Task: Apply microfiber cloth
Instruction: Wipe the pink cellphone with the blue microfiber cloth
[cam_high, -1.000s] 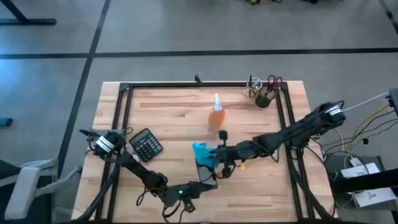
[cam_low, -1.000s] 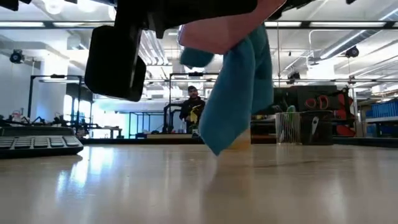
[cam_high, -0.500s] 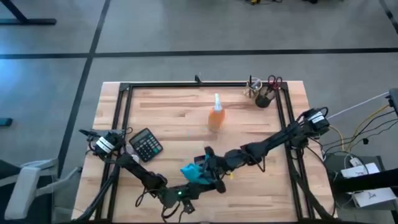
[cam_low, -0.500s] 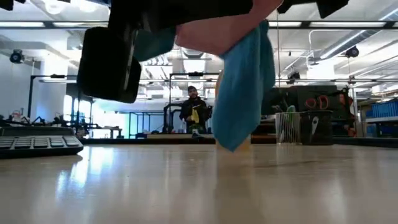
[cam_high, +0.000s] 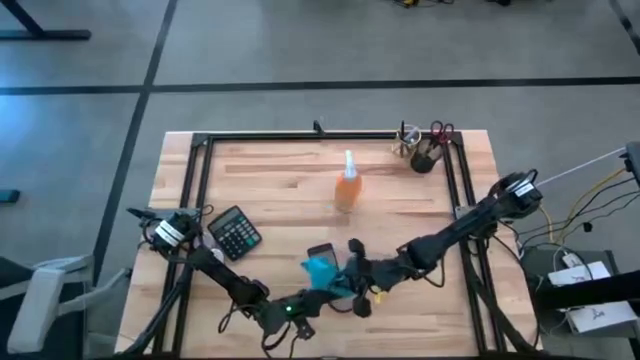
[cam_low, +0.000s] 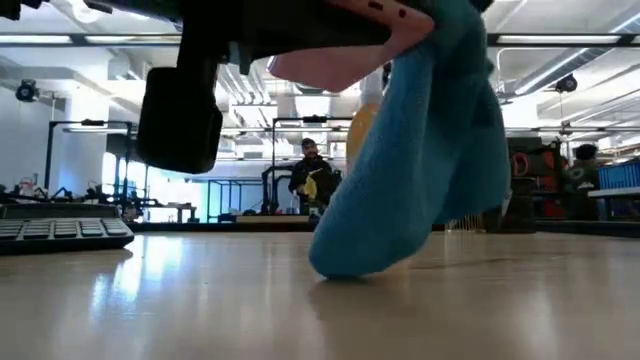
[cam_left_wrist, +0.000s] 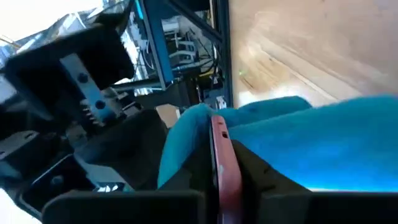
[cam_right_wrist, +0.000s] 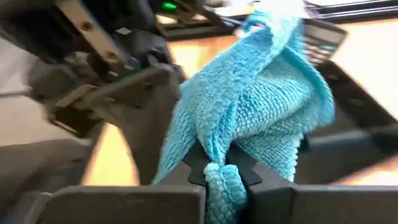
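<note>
Hanging from the right gripper (cam_right_wrist: 225, 167), fingers pinching a fold: microfiber cloth (cam_high: 322, 270), near-centre tabletop (cam_high: 280, 190), low corner about touching wood. Soft, light, limp; best taken by a bunched edge. Left gripper (cam_left_wrist: 217, 180) beside it, fingers closed on a phone-like slab.

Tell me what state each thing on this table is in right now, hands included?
microfiber cloth: bunched, hanging from the right hand, its lower edge at the tabletop.
right hand: shut on the cloth, near the table's front middle.
left hand: at the front edge beside the cloth, holding a phone-like slab.
spray bottle: upright, mid-table, untouched.
calculator: lying flat on the left.
pen cup: upright in the far right corner, scissors inside.
</note>
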